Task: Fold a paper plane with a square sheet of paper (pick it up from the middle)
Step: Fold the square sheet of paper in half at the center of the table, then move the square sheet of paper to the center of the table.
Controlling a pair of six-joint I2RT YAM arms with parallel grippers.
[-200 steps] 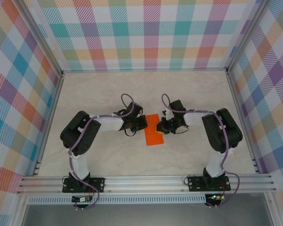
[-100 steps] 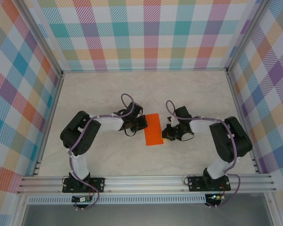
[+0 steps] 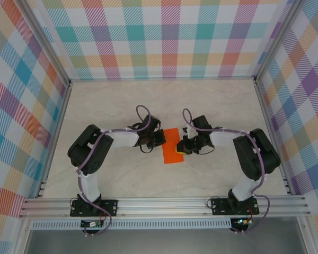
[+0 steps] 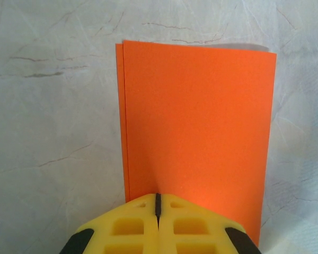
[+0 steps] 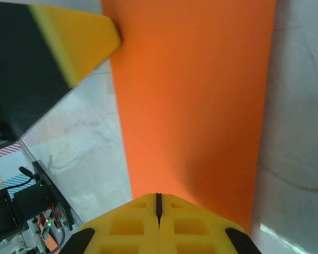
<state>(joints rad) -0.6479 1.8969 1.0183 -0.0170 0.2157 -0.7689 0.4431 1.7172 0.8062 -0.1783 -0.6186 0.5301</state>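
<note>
The paper (image 3: pixel 173 145) lies flat mid-table (image 3: pixel 122 106) as a narrow doubled rectangle, not yet a plane. The left claw (image 3: pixel 161 138) and right claw (image 3: pixel 183 148) flank it; both are fully closed and hold nothing, their tips resting over the paper's edges. Whether they press down or just hover I cannot tell

Risks, as I judge them:
- The sheet is thin and slick on a smooth top. A sideways push from either closed tip could make it skate rather than crease
- The two layers are already slightly out of line. More drag would widen that offset, and later folds would come out crooked
- Closed tips cannot lift flat paper. Trying to dig under an edge could crumple or tear it
- The claws are near each other, so a careless sweep across the paper could knock one into the other

The left wrist view shows the left claw (image 4: pixel 158 197) at the paper's (image 4: pixel 196 121) near edge, with a second layer peeking out along one long side, which the top view is too coarse to show. The right wrist view has the right claw (image 5: pixel 158 197) at the paper's (image 5: pixel 191 106) near end and the left claw (image 5: pixel 69 42) at its left edge. The top view alone gives both arms' reach and the free table around the paper
</note>
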